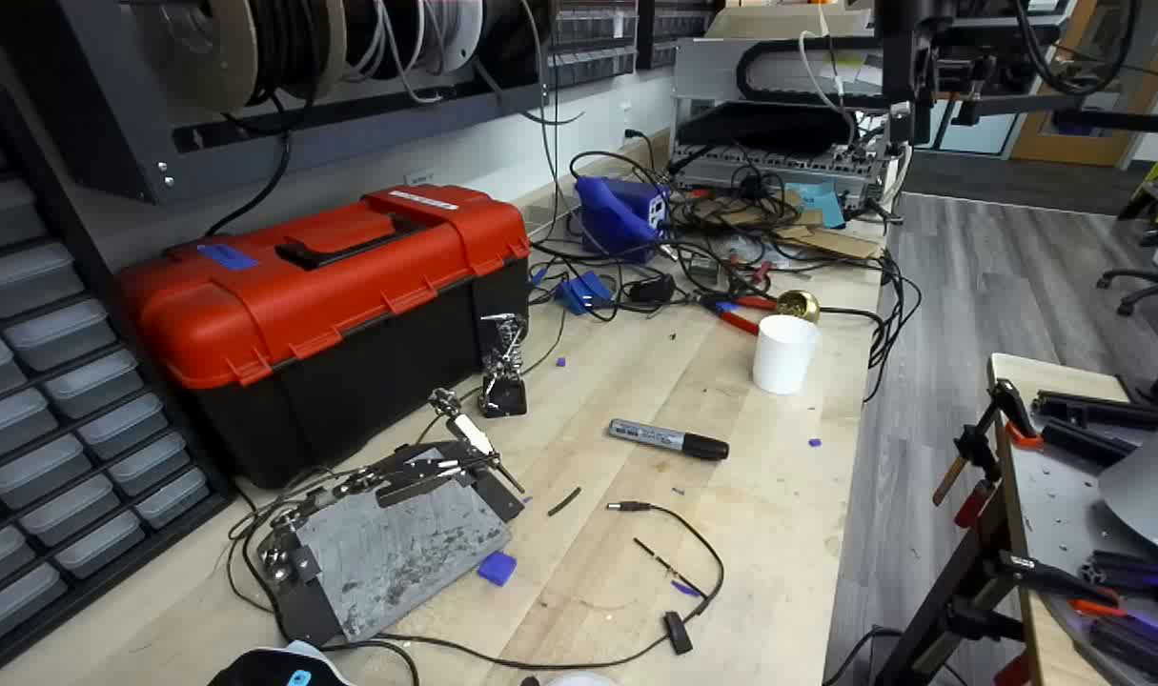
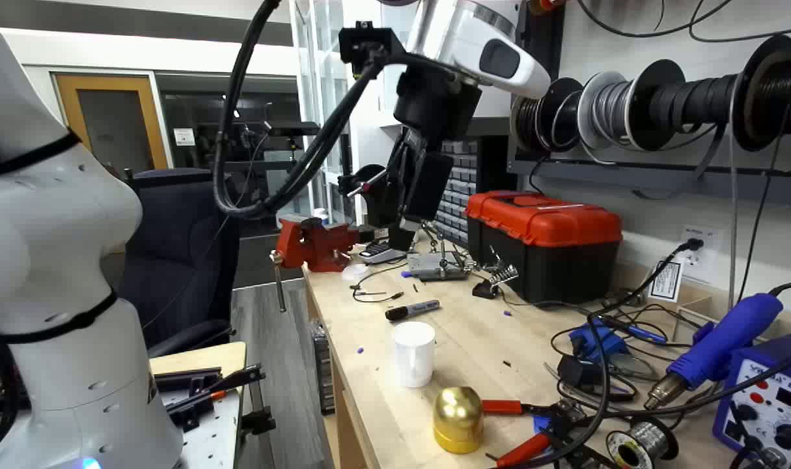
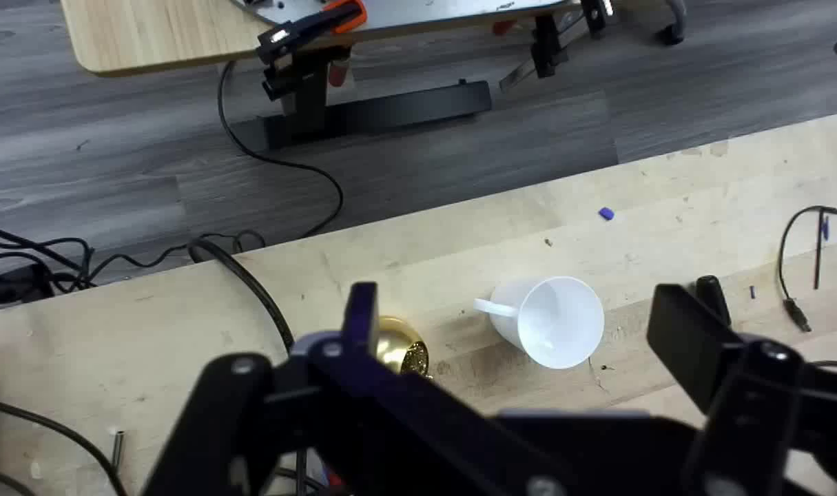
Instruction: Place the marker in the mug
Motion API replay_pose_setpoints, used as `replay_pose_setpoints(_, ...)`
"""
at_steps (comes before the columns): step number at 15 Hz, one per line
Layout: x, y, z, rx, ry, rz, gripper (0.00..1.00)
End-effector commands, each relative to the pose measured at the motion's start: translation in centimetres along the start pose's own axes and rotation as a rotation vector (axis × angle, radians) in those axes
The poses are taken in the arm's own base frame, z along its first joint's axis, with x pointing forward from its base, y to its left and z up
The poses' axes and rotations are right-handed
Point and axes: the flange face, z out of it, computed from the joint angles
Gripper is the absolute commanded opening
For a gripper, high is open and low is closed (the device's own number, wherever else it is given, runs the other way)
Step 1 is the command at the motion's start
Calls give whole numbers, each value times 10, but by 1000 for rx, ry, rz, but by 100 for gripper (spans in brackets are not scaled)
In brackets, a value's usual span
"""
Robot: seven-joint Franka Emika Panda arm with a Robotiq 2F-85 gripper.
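Note:
The marker, grey with a black cap, lies flat on the wooden table in both exterior views [image 1: 669,439] [image 2: 412,309]. In the wrist view only its black cap [image 3: 713,297] shows, partly hidden behind the right-hand finger. The mug is plain white and stands upright near the table edge in both exterior views [image 1: 784,354] [image 2: 413,355]. The wrist view looks into its open, bare inside [image 3: 559,324], with the handle toward the left. My gripper [image 3: 516,306] is open and empty, fingers wide apart, high above the table. It also shows above the table in an exterior view [image 2: 411,228].
A gold dome-shaped piece [image 2: 458,420] stands close to the mug, beside red-handled pliers [image 2: 501,407] and tangled cables. A red and black toolbox [image 1: 350,314] stands along the wall. A helping-hands stand [image 1: 397,553] and a thin black cable [image 1: 717,557] lie near the marker.

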Motion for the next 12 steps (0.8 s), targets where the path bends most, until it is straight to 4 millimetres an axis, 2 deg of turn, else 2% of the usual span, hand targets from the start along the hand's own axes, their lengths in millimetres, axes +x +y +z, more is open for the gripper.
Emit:
replay_pose_setpoints(1,0,0,-1,0,0,0,100)
replay_pose_setpoints(9,0,0,-1,0,0,0,100)
replay_pose_setpoints(12,4,-8,-8,-4,34,-1,100)
